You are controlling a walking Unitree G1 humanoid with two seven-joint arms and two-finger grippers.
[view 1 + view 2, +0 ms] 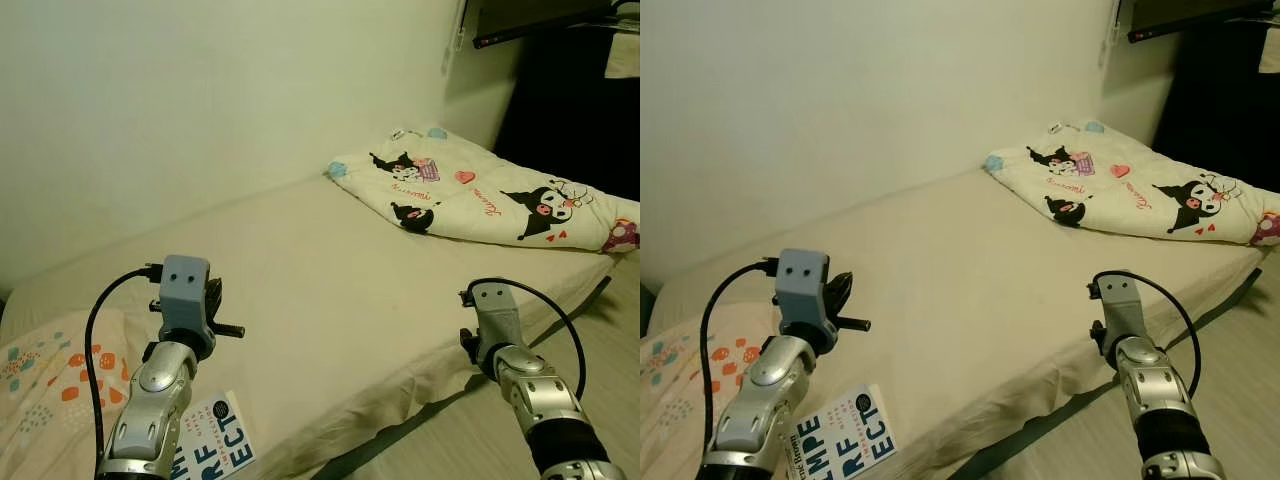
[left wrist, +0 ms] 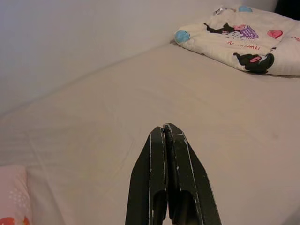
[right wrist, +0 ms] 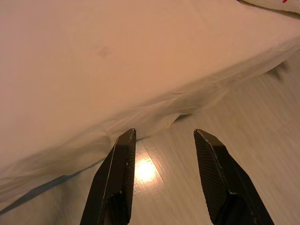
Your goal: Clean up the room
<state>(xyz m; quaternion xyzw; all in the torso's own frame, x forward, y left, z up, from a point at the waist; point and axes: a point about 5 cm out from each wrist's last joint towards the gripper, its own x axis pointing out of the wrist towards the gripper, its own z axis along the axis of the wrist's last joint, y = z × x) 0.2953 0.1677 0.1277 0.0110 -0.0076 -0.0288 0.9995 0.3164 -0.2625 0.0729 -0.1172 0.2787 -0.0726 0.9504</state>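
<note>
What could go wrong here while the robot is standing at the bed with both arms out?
The book lies at the mattress edge, just under the left arm; a careless sweep could knock it to the floor. The left gripper is shut, so it would have to open before picking anything up. The right gripper is open and hangs over the sheet's loose edge and the floor; its fingers could snag the fabric.
</note>
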